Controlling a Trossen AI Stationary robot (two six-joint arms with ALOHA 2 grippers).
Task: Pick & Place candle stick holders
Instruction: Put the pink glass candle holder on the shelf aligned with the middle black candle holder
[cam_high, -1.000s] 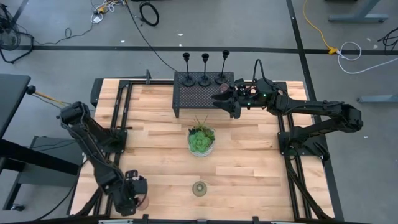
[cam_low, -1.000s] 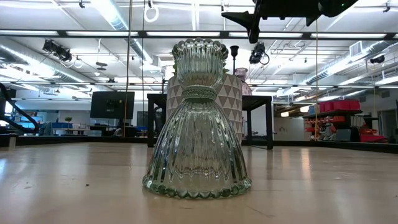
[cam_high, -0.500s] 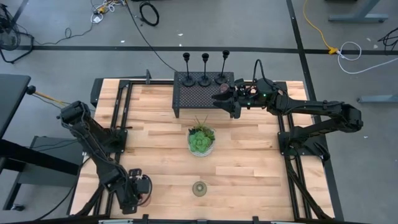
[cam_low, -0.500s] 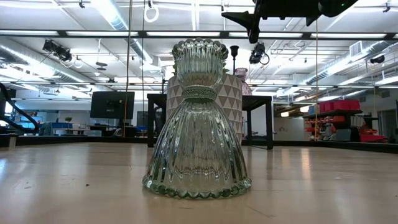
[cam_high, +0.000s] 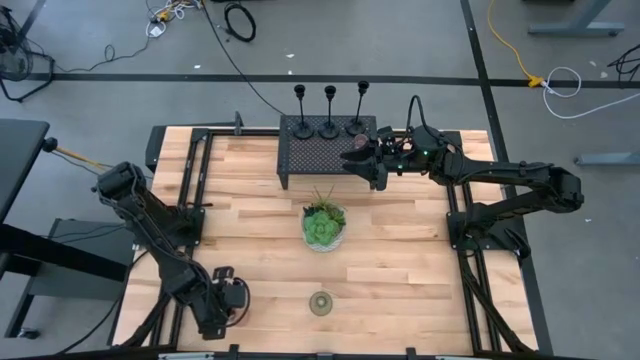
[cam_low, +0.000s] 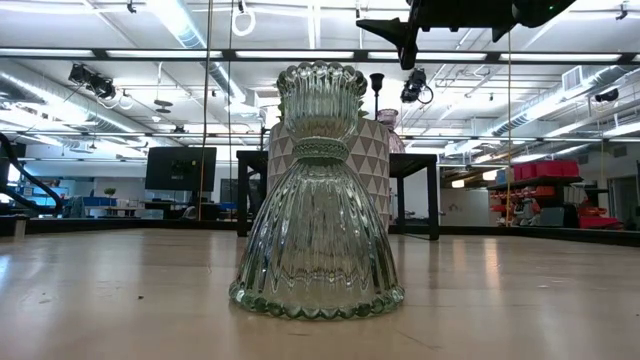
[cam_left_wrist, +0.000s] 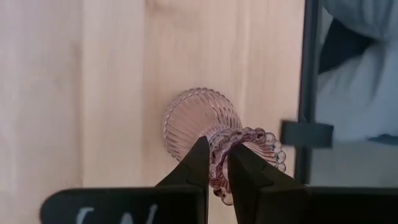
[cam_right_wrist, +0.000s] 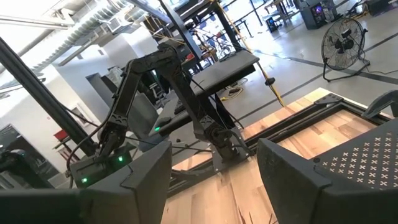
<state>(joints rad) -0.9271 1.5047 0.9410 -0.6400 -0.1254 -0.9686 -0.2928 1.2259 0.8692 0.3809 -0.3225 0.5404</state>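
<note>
The left pincer (cam_left_wrist: 216, 171) pinches the pink glass cup's (cam_left_wrist: 205, 124) beaded rim, still on the table (cam_left_wrist: 93, 93).

Left gripper (cam_left_wrist: 216, 163) moved inward along table's near edge; jaws closed on pink glass cup (cam_left_wrist: 211, 127).

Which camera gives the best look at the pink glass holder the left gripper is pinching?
The left wrist view: the pink glass holder sits near its middle, ribs clear, left gripper shut on its beaded rim. The high view shows only a sliver by that gripper; the low and right wrist views miss it.
</note>
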